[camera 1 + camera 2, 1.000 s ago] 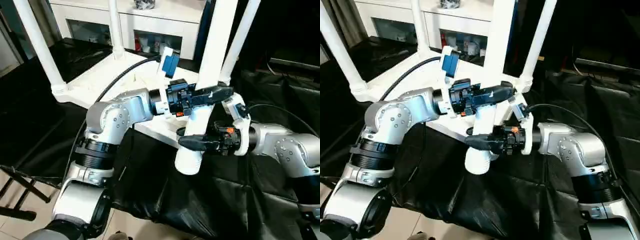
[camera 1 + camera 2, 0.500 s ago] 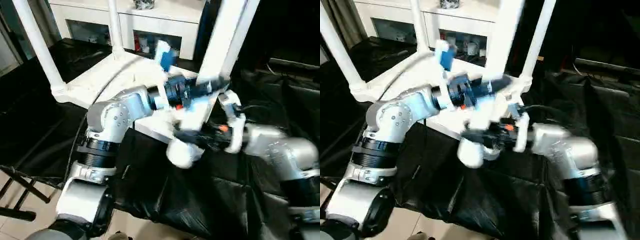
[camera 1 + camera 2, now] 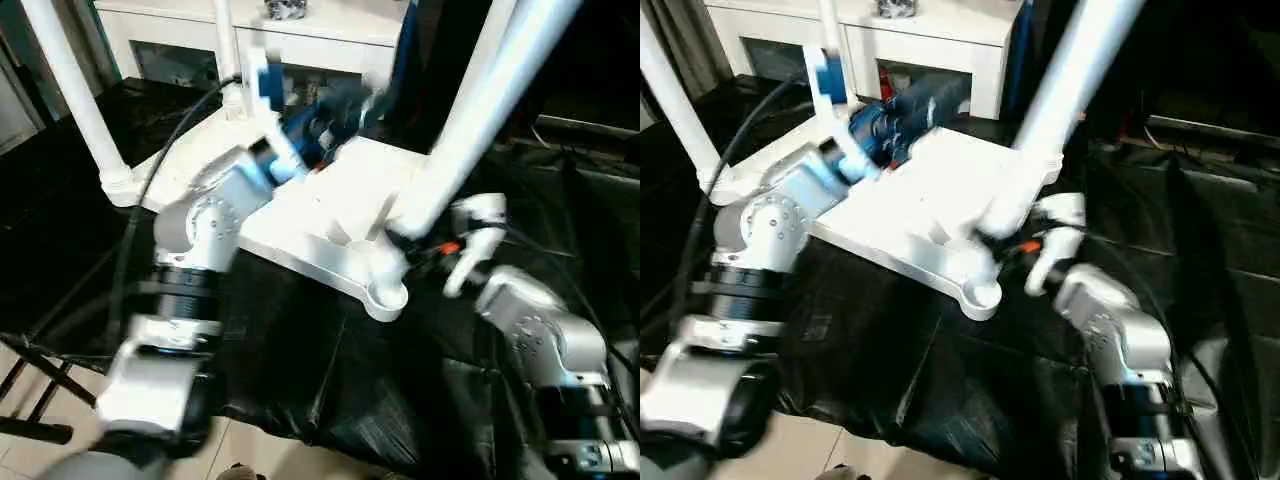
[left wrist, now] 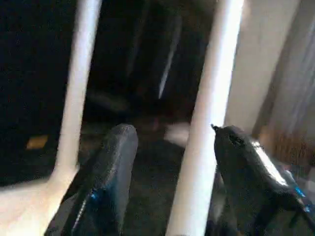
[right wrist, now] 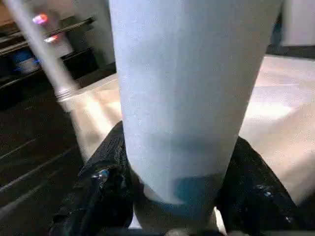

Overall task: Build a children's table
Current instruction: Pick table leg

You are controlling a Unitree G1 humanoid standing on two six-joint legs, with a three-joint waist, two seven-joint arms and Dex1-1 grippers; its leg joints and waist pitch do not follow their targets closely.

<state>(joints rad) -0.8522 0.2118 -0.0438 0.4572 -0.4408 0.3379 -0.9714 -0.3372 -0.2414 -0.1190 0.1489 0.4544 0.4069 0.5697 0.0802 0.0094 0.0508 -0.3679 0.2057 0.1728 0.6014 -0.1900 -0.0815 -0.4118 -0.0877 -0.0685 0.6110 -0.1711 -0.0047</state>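
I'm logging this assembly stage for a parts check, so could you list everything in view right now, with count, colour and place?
tabletop: one, white, lying underside up on the black cloth, its near corner socket open.
fitted legs: at least two, white, standing up from the far-left corner sockets.
loose leg: one, white, tilted, its thick end low beside the near corner socket, held in the right gripper.
black cloth: one, black, draped under the tabletop.
cabinet: one, white with glass doors, behind the table.
left gripper: one, black jaws open, one thin white leg seen between them, raised over the far side of the tabletop.
right gripper: one, black jaws shut on the loose leg's thick end.
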